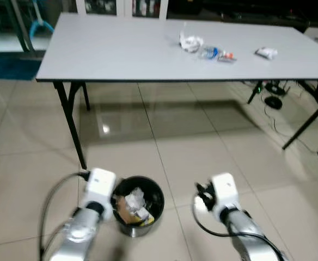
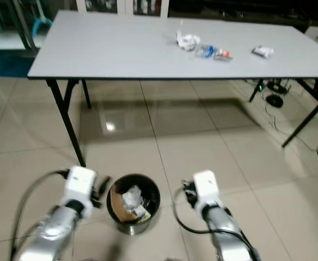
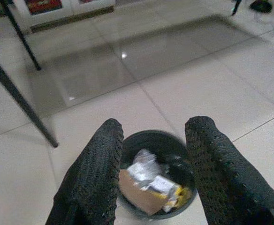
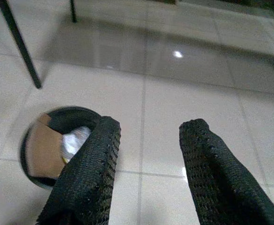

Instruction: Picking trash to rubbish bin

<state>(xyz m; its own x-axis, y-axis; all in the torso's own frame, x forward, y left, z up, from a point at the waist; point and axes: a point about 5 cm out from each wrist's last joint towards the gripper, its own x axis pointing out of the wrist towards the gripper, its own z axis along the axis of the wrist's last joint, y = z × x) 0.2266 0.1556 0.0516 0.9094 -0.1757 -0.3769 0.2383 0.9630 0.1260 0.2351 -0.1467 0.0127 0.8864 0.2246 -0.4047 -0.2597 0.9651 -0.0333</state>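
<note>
left claw (image 3: pixel 153 164): spread wide, empty, over rubbish bin (image 1: pixel 139 206) | right claw (image 4: pixel 148 168): wide, empty, beside bin | bin: one, on floor, holding trash | table (image 1: pixel 121 54): four trash pieces (image 1: pixel 191 42)

Black bin (image 1: pixel 139 209) holds brown cardboard (image 3: pixel 139 194) and white scraps; pale grey table (image 1: pixel 121 49); beige glossy tiles (image 1: pixel 202 147); black dimpled fingers (image 3: pixel 92 176).

Open tiled floor (image 1: pixel 202 141) lies between bin (image 1: pixel 139 205) and table (image 1: pixel 148 54); black table legs (image 1: pixel 72 122) flank the near edge.
</note>
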